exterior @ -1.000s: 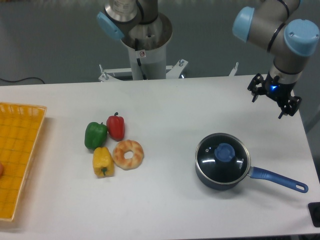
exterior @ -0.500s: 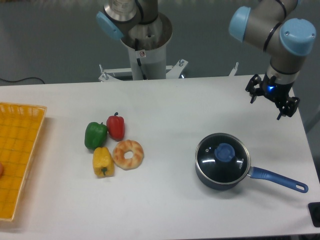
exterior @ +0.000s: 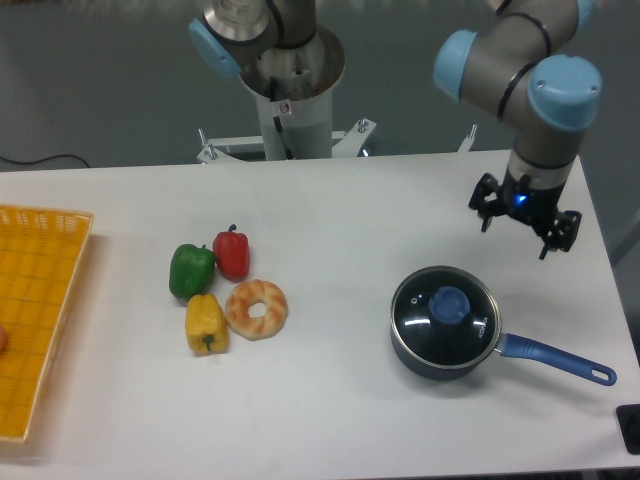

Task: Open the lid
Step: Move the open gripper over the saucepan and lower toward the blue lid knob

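The hand (exterior: 518, 216) (fingers spread, empty) has shifted left toward the lid (exterior: 446, 315) on the saucepan (exterior: 540, 354)

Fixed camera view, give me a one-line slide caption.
Open gripper hovers to the right of the lidded saucepan, its lid still on.

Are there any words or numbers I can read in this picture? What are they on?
No words or numbers can be read anywhere.
Small sticker with a red mark on the robot's white base post: too small and blurred to read.
The lid, saucepan, peppers, bagel and yellow basket: no writing shows.
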You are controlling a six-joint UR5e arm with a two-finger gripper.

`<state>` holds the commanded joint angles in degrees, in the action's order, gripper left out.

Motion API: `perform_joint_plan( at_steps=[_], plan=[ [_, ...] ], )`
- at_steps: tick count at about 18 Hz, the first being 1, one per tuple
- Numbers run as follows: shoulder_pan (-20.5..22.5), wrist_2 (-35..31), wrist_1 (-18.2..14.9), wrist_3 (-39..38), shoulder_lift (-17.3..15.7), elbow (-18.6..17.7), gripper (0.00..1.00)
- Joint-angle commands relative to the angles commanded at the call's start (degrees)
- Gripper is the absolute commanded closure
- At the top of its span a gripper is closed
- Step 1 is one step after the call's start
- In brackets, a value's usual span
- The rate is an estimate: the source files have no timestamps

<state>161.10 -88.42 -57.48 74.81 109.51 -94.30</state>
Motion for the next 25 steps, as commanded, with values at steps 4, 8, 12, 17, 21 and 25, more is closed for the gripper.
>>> perform_joint_plan(
  at_steps=[4, 8, 12, 17, 21, 25],
  plan=[
    [0.3, -0.1, -0.1, -8.9, -1.1, -1.2, 0.0],
    [-0.2, 0.2, -0.1, -21.6, -2.0, -1.8, 0.0],
    [-3.2, 0.0, -0.1, -36.0, -2.1, -0.9, 0.0],
    [-4.9, -0.2, -0.2, -48.1, -1.7, 0.0, 0.0],
    [-6.4, -1.2, -0.5, -57.8, -1.0, 1.0, 0.0],
    [-9.7, -5.4, -0.5, -67.2, 1.2, 2.5, 0.0]
  ],
)
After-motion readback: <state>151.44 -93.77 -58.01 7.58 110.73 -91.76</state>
